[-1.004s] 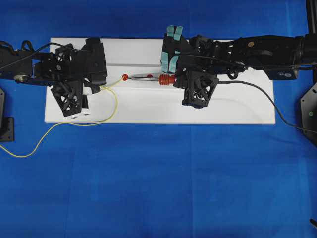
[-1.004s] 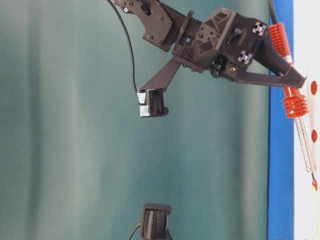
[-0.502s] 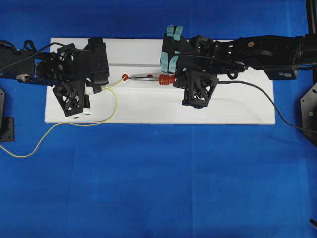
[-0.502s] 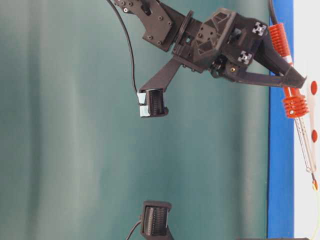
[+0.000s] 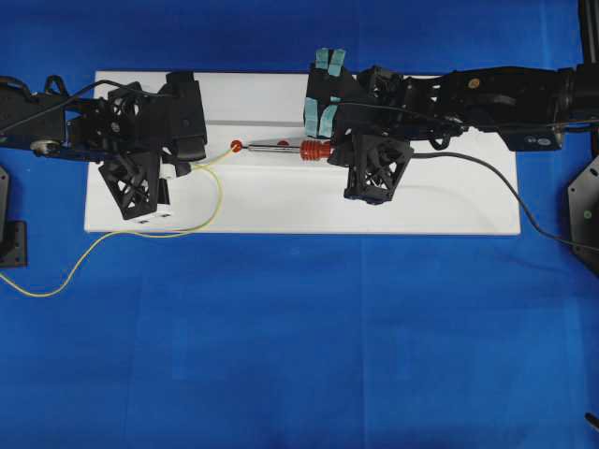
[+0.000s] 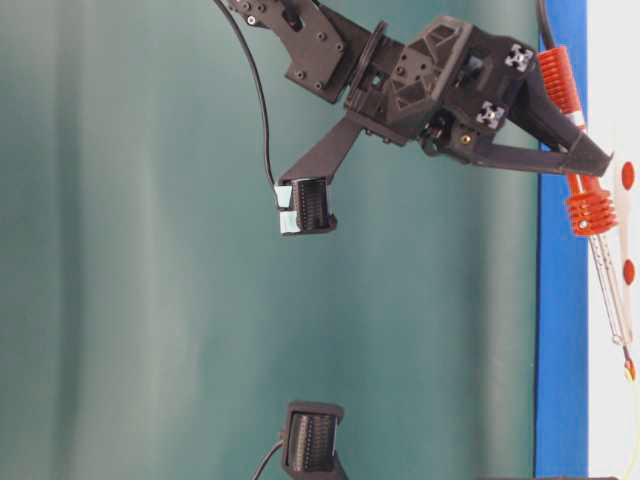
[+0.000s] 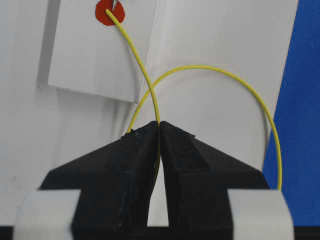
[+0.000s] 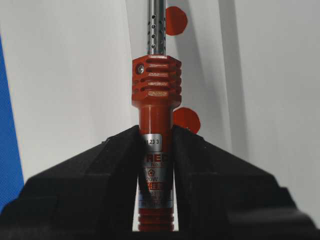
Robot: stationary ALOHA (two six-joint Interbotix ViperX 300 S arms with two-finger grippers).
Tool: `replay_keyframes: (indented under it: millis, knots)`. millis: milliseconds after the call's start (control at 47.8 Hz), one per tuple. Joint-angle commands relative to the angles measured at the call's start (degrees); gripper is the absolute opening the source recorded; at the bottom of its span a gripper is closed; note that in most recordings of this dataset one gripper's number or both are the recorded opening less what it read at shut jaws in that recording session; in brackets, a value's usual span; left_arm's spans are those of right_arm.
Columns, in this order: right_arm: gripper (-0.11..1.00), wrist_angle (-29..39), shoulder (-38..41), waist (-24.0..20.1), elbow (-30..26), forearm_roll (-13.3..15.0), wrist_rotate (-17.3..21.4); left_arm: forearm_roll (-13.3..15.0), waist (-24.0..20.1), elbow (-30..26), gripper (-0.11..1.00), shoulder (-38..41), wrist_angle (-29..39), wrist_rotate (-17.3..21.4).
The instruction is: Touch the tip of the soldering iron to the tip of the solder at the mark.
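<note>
We see the soldering iron [image 5: 285, 146] lying level over the white board [image 5: 449, 201], its silver shaft pointing toward nine o'clock in the overhead view and its ribbed red-orange collar [image 8: 156, 81] just ahead of the right gripper [image 8: 156, 145]. The right jaws are pinching the iron's red handle on both sides, the labelled section sitting between them, with the collar and perforated shaft running up to twelve o'clock in the right wrist view. The dark tip reaches a red round mark [image 7: 109, 12] on the board; in the left wrist view the tip shows at the mark's upper edge, touching or just beside the end of the solder [image 7: 145, 85].

The solder, a thin yellow wire, runs from that mark down to six o'clock into the left gripper [image 7: 159, 131], whose jaws are pressed together on the wire. Behind the jaws it curls out in a loop toward three o'clock and comes back across itself just above the jaw tips. From overhead, the loop [image 5: 213, 201] lies on the board at the left gripper's four o'clock, then trails off the board's lower edge across the blue table [image 5: 309, 346] toward eight o'clock.

Two more red marks [image 8: 175, 20] sit on the board beside the iron's shaft in the right wrist view. The iron's black cord [image 5: 505, 192] leaves the right arm toward four o'clock across the board and onto the table.
</note>
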State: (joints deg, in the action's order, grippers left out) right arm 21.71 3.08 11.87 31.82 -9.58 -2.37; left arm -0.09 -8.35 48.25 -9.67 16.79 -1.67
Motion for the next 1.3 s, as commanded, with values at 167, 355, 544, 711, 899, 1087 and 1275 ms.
replay_keyframes:
  millis: [167,355,544,711,899,1087,1275]
  knots:
    - [0.06,-0.3,-0.6,0.1,-1.5,0.1,-0.1,-0.1,-0.2,-1.1,0.02,-0.4,-0.3,-0.1]
    - [0.06,-0.4,-0.7,0.1,-1.5,0.1,-0.1,-0.1,-0.2,-1.2,0.02,-0.4,-0.3,-0.1]
    - [0.06,-0.4,-0.6,0.1,-1.6,0.1,-0.1,-0.1,-0.2,-1.2,0.02,-0.4,-0.3,-0.1]
    - [0.06,-0.4,-0.7,0.1,-1.5,0.1,-0.1,-0.1,-0.2,-1.2,0.02,-0.4,-0.2,-0.1]
    - [0.06,-0.4,-0.6,0.1,-1.5,0.1,-0.1,-0.1,-0.2,-1.0,0.02,-1.0,-0.3,0.0]
    - [0.06,-0.4,-0.6,0.1,-1.6,0.1,-0.2,-0.1,-0.2,-0.3,0.02,-4.7,1.7,-0.1]
    - [0.06,-0.4,-0.7,0.1,-1.5,0.2,-0.2,-0.1,-0.2,1.7,0.02,-10.5,3.2,0.0]
